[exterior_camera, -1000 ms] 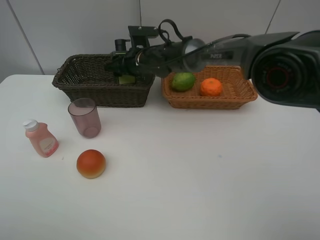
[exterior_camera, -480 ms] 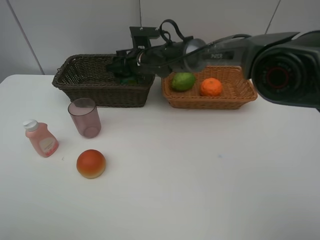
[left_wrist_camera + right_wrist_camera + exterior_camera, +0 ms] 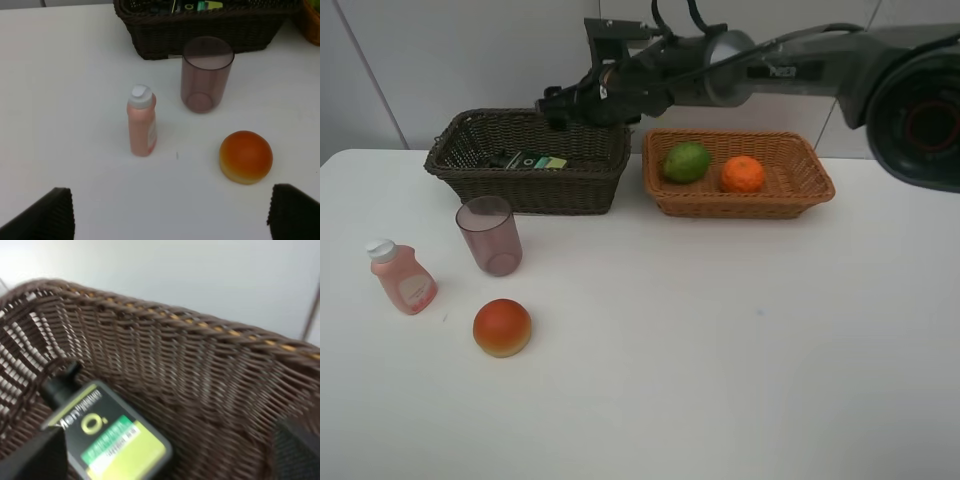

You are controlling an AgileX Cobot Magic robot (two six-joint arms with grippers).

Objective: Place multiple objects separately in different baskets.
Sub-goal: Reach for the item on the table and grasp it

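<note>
Exterior high view: right gripper is hovering, fingers apart and empty, above the dark brown basket at eleven o'clock, where the pump bottle is lying flat; left gripper, out of this view, is gaping too.

The right arm comes in from the far right, held high and almost level, and reaches left past the middle. The right gripper hangs at the far side, jaws spread with nothing between them. The left gripper hovers at the near left, jaws wide apart and empty.
</note>
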